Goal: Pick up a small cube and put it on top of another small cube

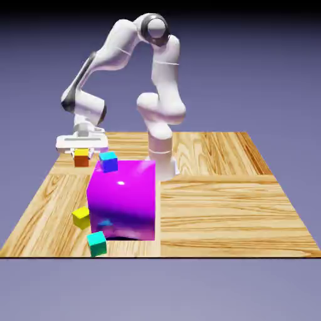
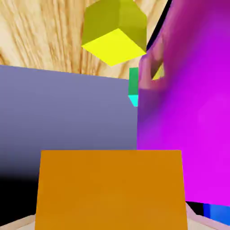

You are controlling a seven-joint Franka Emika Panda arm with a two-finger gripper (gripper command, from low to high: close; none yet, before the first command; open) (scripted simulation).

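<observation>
At the exterior view's middle left, the hand (image 1: 81, 152) pinched the orange cube (image 1: 81, 158) near the magenta cube (image 1: 123, 200).

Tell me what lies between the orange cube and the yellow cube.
Nothing but bare tabletop shows between the orange cube and the yellow cube in the exterior view; the big magenta cube stands just to the right.

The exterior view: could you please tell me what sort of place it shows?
Probably a simulated robot workspace: a rendered white arm stands on a wood-grain table beside plain coloured cubes, against a featureless blue-violet backdrop.
</observation>
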